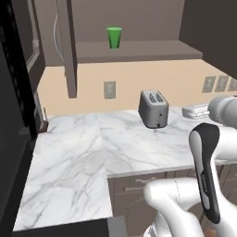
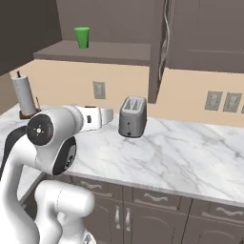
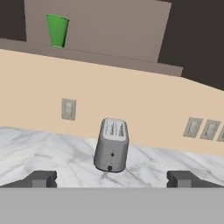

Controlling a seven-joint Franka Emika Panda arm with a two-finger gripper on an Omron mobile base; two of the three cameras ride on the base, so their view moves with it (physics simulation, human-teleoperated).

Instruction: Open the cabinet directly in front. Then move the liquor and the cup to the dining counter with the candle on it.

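Landmark: toaster (image 1: 153, 109), silver, two slots, standing upright on the white marble desk (image 1: 83, 148) close to the beige back wall.

Cup (image 1: 114, 37): bright green, upright, on the bottom shelf of the cabinet (image 1: 139, 51), well above the toaster and off to its left in all three views. Nothing touches it. The shelf around it looks bare as far as it shows.

Cabinet: open. One dark door (image 1: 67, 46) swung out, seen edge-on, left of the toaster in the left base view, with a curved silver handle (image 1: 55, 28) behind it. In the right base view the other door (image 2: 159, 52) stands edge-on just right of the toaster and above it.

Tool (image 3: 111, 179): fingers spread wide, nothing between them. In the hand view the two dark fingertips (image 3: 41, 178) sit low on either side of the toaster, which is centred beyond them, apart from them. The tool is pointed at the toaster and the wall, level with the desk top rather than with the cup.

Wall outlet (image 1: 109, 90) on the beige wall, left of the toaster. More outlet plates (image 2: 224, 101) to its right.

Paper towel roll (image 2: 24, 97) on a dark stand, far left of the toaster in the right base view, on the desk.

Grey drawer fronts (image 2: 157, 198) with silver pulls under the desk edge, below the toaster.
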